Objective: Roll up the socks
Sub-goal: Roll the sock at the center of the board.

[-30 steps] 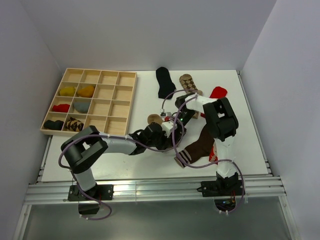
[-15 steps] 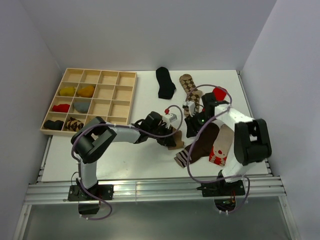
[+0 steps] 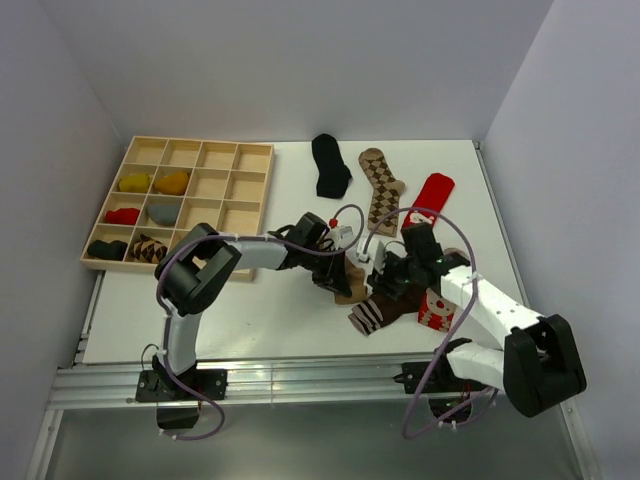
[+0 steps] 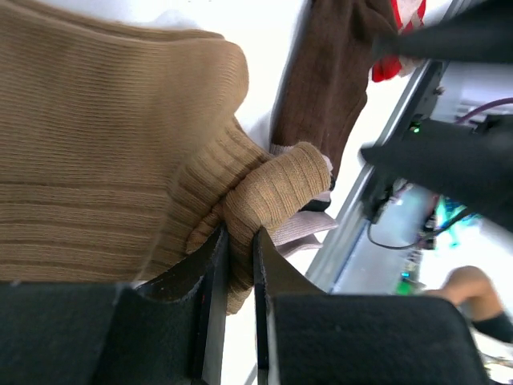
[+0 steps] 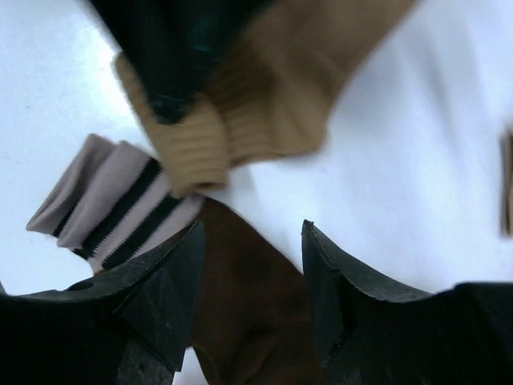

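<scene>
tan sock pinched at the cuff

top: left tool and right tool meet over the tan sock, mid-table.
left wrist: jaws clamped on the folded cuff, likely to keep the roll tight.
right wrist: jaws apart above the dark brown sock, free to help.

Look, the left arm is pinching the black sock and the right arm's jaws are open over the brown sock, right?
No. The left arm pinches the tan sock, not the black one; the left wrist view shows its ribbed fabric between the jaws. The right jaws are open over the brown sock.
</scene>
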Motion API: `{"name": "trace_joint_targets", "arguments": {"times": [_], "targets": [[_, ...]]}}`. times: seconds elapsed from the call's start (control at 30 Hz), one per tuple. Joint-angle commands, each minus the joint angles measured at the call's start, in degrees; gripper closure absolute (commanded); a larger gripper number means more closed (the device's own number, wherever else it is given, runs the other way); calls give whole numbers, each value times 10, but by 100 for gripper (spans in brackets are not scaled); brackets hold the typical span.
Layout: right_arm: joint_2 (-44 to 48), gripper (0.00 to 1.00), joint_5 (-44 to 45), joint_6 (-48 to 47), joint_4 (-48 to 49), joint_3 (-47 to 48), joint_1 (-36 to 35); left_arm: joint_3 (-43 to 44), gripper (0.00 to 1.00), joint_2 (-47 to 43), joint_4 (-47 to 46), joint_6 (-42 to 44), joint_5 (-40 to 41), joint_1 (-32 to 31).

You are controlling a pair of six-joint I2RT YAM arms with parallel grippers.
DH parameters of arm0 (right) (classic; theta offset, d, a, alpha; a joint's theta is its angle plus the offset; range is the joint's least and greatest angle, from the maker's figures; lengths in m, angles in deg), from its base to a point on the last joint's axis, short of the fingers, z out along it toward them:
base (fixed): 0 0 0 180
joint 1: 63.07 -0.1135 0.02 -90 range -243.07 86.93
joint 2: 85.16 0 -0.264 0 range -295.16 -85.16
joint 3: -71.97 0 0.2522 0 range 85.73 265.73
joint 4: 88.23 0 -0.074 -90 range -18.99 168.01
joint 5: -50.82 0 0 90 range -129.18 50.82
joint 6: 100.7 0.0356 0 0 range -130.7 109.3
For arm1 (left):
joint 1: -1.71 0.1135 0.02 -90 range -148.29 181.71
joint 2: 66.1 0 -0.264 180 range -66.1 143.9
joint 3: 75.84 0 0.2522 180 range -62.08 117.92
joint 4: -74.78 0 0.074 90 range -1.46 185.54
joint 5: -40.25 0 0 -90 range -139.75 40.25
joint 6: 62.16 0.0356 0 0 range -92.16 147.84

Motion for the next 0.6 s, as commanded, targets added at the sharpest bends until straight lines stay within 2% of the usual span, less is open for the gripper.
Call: {"name": "trace_joint_targets", "arguments": {"times": [0.0, 0.23, 0.57], "targets": [[28, 41, 35, -33, 65, -32, -63, 10, 100, 35, 95, -14, 7, 9], [11, 40, 32, -46, 61, -25, -118, 26, 100, 60, 98, -28, 3, 23], [-36, 41, 100, -54, 110, -35, -178, 31, 100, 60, 100, -25, -11, 29]]}}
